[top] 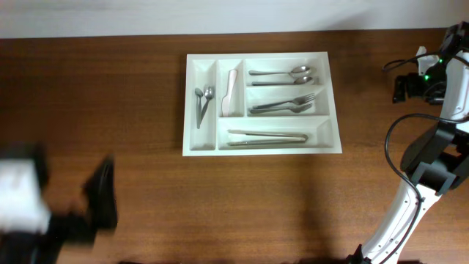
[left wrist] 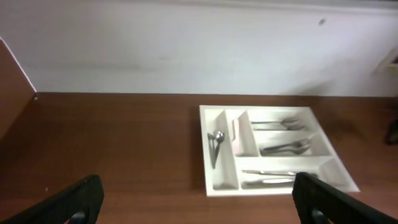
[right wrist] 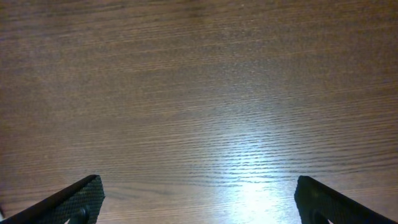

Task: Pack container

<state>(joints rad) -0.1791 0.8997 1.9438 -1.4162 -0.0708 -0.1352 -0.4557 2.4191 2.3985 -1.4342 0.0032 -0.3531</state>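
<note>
The container (top: 258, 150) is a white five-compartment cutlery tray at the table's middle back. Its two narrow upright compartments hold small spoons (top: 202, 103) and a white-handled knife (top: 231, 92). The long ones hold spoons (top: 282, 75), forks (top: 286, 105) and long knives (top: 267, 137). The tray also shows in the left wrist view (left wrist: 267, 191), ahead and to the right. My left gripper (left wrist: 199, 205) is open and empty, blurred at the front left in the overhead view (top: 99, 194), well away from the tray. My right gripper (right wrist: 199, 202) is open and empty over bare wood.
The right arm (top: 432, 147) stands at the table's right edge with cables beside it. A pale wall (left wrist: 186, 43) runs behind the table's back edge. The wooden tabletop (top: 220, 205) stretches in front of the tray.
</note>
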